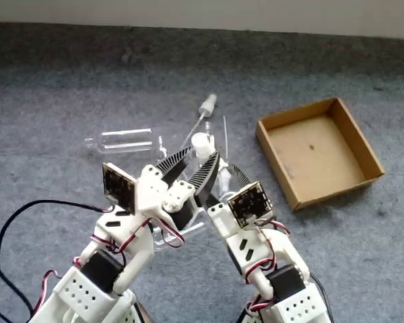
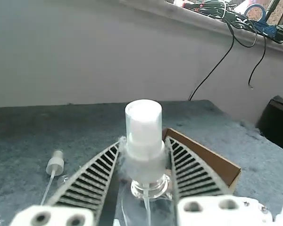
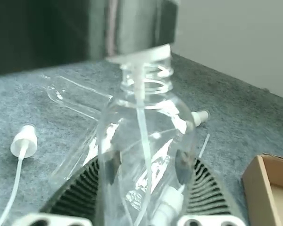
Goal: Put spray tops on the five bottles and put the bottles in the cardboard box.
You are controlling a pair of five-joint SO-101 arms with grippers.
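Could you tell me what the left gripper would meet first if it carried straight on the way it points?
The left gripper is shut on the spray top seated on the bottle, so it would press into that first. Past it is probably only grey carpet, though depth is unclear.

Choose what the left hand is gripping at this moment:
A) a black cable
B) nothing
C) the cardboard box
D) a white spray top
D: in the left wrist view the left hand is closed on both sides of the spray top, whose tube runs down into the bottle.
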